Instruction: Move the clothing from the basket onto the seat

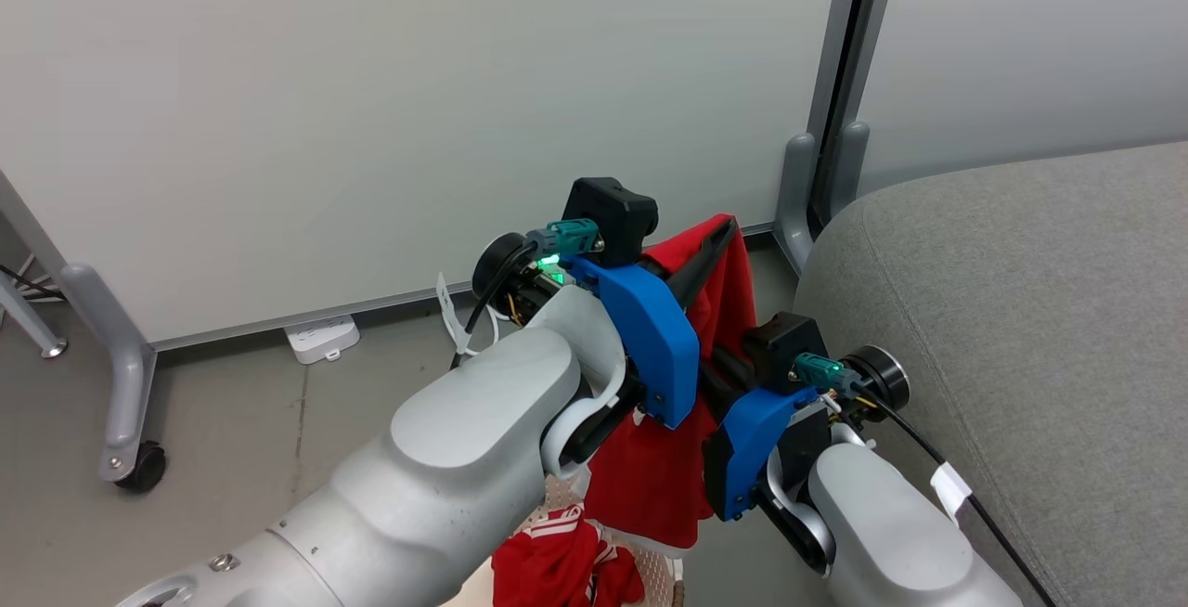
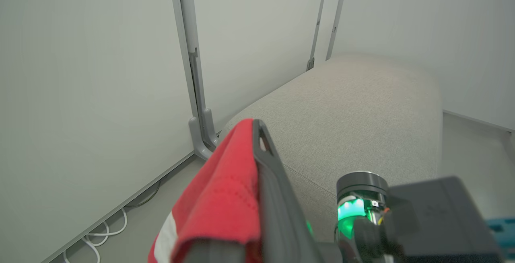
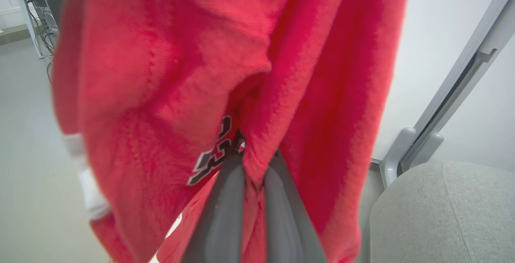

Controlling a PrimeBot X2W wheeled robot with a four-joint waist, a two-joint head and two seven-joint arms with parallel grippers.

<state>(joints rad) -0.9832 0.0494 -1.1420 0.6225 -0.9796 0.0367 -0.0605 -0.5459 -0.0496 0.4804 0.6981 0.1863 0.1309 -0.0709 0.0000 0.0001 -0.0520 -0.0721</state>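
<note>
A bright red garment with a black-and-white number 23 (image 3: 213, 158) hangs in the air between both grippers, to the left of the grey sofa (image 1: 1021, 310). My left gripper (image 1: 727, 228) is shut on its top edge, and in the left wrist view the cloth (image 2: 225, 190) drapes over the left gripper (image 2: 257, 124). Lower down, my right gripper (image 1: 715, 361) is shut on a fold of it, which shows pinched between the right gripper's (image 3: 245, 156) two fingers. The second red garment with white stripes (image 1: 557, 561) lies in the cream basket (image 1: 661, 574) at the bottom edge.
White partition walls stand behind, with a grey post (image 1: 826, 171) beside the sofa and a wheeled foot (image 1: 139, 468) at the left. A white power strip (image 1: 322, 338) and cables lie on the floor by the wall. The sofa top (image 2: 354, 118) is bare.
</note>
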